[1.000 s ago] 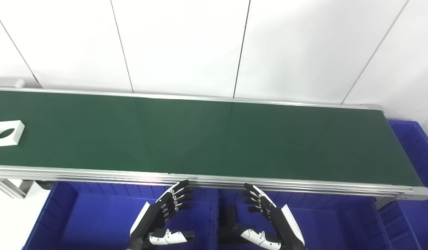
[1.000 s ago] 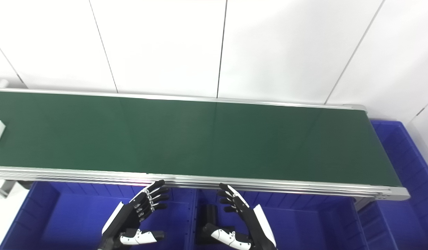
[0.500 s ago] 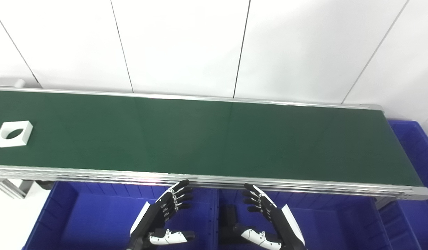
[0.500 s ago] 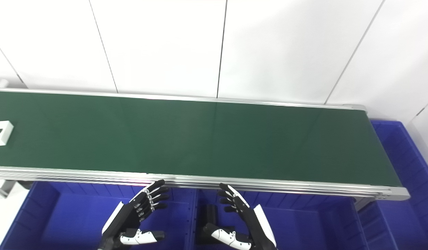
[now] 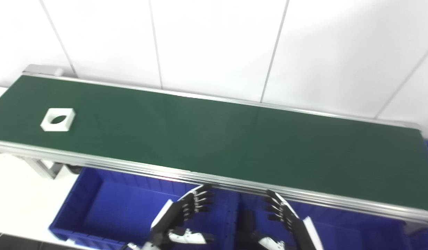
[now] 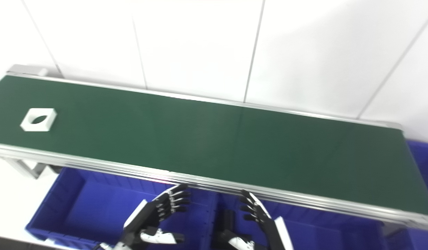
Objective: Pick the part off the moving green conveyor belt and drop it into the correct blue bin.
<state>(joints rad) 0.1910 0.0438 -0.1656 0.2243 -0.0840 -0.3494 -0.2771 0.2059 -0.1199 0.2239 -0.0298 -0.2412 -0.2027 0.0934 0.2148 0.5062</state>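
Below the green conveyor belt (image 5: 214,139), the left hand (image 5: 181,218) and right hand (image 5: 287,222) are held empty, fingers spread, over blue bins (image 5: 106,208).

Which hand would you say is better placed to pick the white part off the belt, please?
Left, probably. The part lies at the belt's far left end, and the left hand hovers open on that side below the belt's near edge. The right hand, also open, sits farther away.

Right hand (image 5: 290,222) palm cut off at bottom edge.
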